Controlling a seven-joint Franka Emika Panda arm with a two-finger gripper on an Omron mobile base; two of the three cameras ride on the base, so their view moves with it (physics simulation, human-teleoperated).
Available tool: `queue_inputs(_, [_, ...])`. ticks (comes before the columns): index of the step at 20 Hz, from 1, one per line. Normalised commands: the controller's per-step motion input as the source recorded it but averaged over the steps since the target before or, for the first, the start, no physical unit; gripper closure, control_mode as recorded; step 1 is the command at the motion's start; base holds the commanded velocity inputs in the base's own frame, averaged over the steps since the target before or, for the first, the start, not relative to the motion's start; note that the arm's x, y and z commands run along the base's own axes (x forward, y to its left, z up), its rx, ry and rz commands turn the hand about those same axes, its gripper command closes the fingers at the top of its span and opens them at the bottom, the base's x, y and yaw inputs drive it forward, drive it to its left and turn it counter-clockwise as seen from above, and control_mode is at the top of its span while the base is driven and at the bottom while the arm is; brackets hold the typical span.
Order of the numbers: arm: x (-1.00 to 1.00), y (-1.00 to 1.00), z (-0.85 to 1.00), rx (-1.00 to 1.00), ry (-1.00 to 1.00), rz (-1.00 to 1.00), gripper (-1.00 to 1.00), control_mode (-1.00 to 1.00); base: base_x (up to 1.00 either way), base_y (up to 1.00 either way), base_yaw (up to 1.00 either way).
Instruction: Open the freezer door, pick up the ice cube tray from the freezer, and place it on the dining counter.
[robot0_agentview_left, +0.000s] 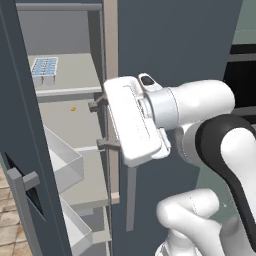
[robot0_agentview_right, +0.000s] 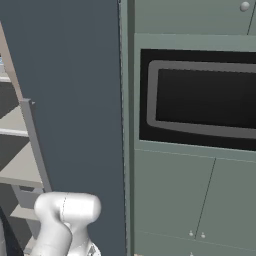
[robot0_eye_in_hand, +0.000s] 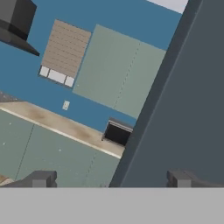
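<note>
Here the gripper (robot0_agentview_left: 98, 125) stands wide open and empty, its fingers (robot0_agentview_left: 95, 106) poking leftward into the gap beside the plain door's edge. The tray (robot0_agentview_left: 44, 68) lies up and to the left of the hand, on an upper shelf (robot0_agentview_left: 70, 75) of the freezer, its long axis running back into the cabinet. The freezer door (robot0_agentview_left: 22, 150) already stands swung open at left.

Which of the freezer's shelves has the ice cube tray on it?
The upper shelf inside the freezer: the ice cube tray sits near its left back corner. The shelf below carries just a tiny yellow speck.
</note>
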Motion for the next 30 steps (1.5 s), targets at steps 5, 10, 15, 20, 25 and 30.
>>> queue_inputs(5, [0.42,0.16,-0.01,0.00,0.00,-0.01,-1.00,-1.00,0.00,0.00,0.00])
queue_inputs(10, [0.57,0.13,-0.09,0.00,-0.02,0.00,-1.00,-1.00,0.00,0.00,0.00])
queue_inputs(15, [0.16,0.58,-0.27,0.00,0.00,0.00,-1.00,-1.00,0.00,0.00,0.00])
queue_inputs(20, [0.05,0.62,-0.07,0.00,0.00,0.00,-1.00,-1.00,0.00,0.00,0.00])
queue_inputs(25, [0.30,0.35,-0.02,0.00,-0.01,0.00,-1.00,-1.00,0.00,0.00,0.00])
queue_inputs(30, [0.25,0.28,-0.04,0.00,-0.01,0.00,-1.00,-1.00,0.00,0.00,0.00])
